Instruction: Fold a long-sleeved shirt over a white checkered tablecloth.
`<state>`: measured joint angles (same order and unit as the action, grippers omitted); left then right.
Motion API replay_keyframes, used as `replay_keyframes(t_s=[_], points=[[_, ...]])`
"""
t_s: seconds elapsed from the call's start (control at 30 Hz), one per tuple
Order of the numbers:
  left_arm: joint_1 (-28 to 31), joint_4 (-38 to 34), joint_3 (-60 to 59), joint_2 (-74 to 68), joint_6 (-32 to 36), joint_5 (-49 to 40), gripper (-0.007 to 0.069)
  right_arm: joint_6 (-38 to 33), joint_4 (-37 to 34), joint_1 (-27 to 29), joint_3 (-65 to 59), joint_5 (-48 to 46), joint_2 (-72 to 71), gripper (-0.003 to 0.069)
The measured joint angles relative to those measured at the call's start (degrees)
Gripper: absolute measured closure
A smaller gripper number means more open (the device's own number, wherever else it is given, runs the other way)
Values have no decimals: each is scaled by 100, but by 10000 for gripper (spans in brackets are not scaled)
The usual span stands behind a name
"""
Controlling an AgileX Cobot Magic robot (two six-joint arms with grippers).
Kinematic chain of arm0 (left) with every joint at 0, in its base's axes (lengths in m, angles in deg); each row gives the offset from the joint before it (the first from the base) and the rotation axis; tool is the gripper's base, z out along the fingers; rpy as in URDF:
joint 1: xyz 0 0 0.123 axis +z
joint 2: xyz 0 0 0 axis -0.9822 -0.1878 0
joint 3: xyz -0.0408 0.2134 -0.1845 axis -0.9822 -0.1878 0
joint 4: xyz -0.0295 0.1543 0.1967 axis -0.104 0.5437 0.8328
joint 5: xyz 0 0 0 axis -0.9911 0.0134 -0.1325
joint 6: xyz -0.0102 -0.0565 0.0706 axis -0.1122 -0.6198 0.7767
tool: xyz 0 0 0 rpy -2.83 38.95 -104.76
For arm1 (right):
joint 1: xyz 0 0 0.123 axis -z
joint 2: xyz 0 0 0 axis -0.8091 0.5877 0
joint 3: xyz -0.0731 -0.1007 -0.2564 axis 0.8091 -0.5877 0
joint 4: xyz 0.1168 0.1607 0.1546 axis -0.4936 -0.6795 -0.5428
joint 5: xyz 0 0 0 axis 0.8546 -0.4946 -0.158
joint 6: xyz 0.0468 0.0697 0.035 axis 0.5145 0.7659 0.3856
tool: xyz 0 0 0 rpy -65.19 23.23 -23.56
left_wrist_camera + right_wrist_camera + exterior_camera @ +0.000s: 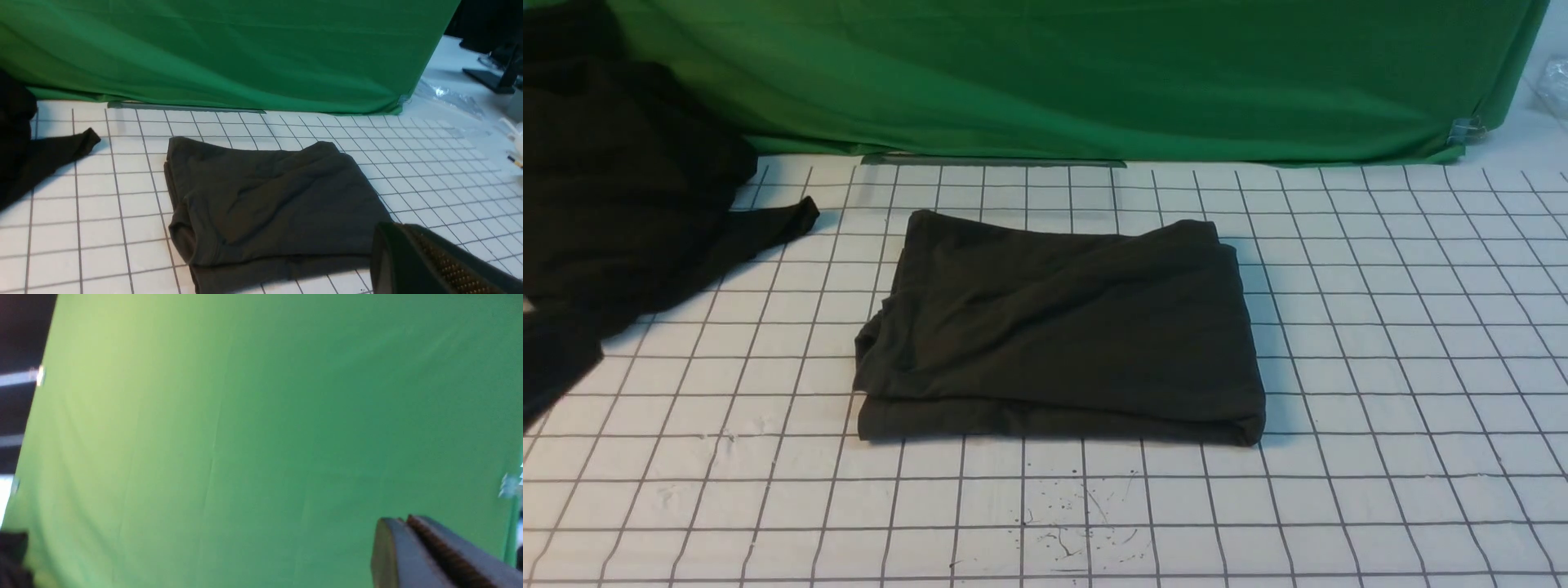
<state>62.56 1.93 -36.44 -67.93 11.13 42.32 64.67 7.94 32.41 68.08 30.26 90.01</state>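
Surroundings: a second black garment point(613, 204) with no print lies heaped at the far left of the white checkered tablecloth point(1380, 343), one pointed corner reaching toward the middle but stopping short of the folded bundle, with bare squares between them. A green fabric backdrop point(1094, 73) hangs across the whole far side, its hem resting on the cloth's far edge. A small metal clip point(1467, 129) sits at the backdrop's lower right corner. Beyond that corner, the left wrist view shows clear plastic sheeting point(449, 98) and dark equipment, blurred.

Open room: wide bare cloth to the right of the bundle and along the near side; a narrow bare strip between bundle and backdrop. Faint dark specks mark the cloth in front of the bundle.

Task item: the long-sleeved shirt point(1062, 327) — folded into a compact, roughly rectangular stack near the centre of the cloth on the tabletop. Black-brown, matte, soft diagonal creases across the top layer. Layered folds show along the near edge and the left edge. No lettering faces up.

Claws: only the left appears in the front view, at its far left edge. The left claw point(412, 253) hangs well above the tabletop, jaws together, holding nothing. The right claw point(408, 543) points at the backdrop — jaws pressed together, empty.
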Motion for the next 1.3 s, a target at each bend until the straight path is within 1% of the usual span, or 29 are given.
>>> replay_keyframes(t_s=[0.1, 0.17, 0.33, 0.9, 1.03, 1.17, 1.23, 1.27, 1.3], points=[[0, 0, -580, 604, -42, 299, 624, -15, 0, 0, -190, 273, -219, 563], [0, 0, -783, 782, -56, 416, 624, -15, 0, 0, -203, 335, -240, 540], [0, 0, -878, 904, -69, 618, 624, -20, 0, 0, -204, 257, -240, 500], [0, 0, -878, 906, -69, 657, 623, 103, 0, 0, -204, -153, -240, 470], [0, 170, -878, 906, 179, 758, 623, 113, 0, 0, -204, -159, -240, 469], [62, 420, -1034, 943, 514, 1093, 623, 113, 0, 0, -204, -159, -240, 469], [331, 503, -1434, 1054, 739, 1561, 623, 113, 0, 0, -204, -159, -240, 469], [394, 501, -1478, 1082, 739, 1560, 623, 113, 0, 0, -204, -159, -240, 469], [637, 501, -1866, 1189, 813, 1930, 623, 113, 0, 0, -204, -159, -240, 469]])
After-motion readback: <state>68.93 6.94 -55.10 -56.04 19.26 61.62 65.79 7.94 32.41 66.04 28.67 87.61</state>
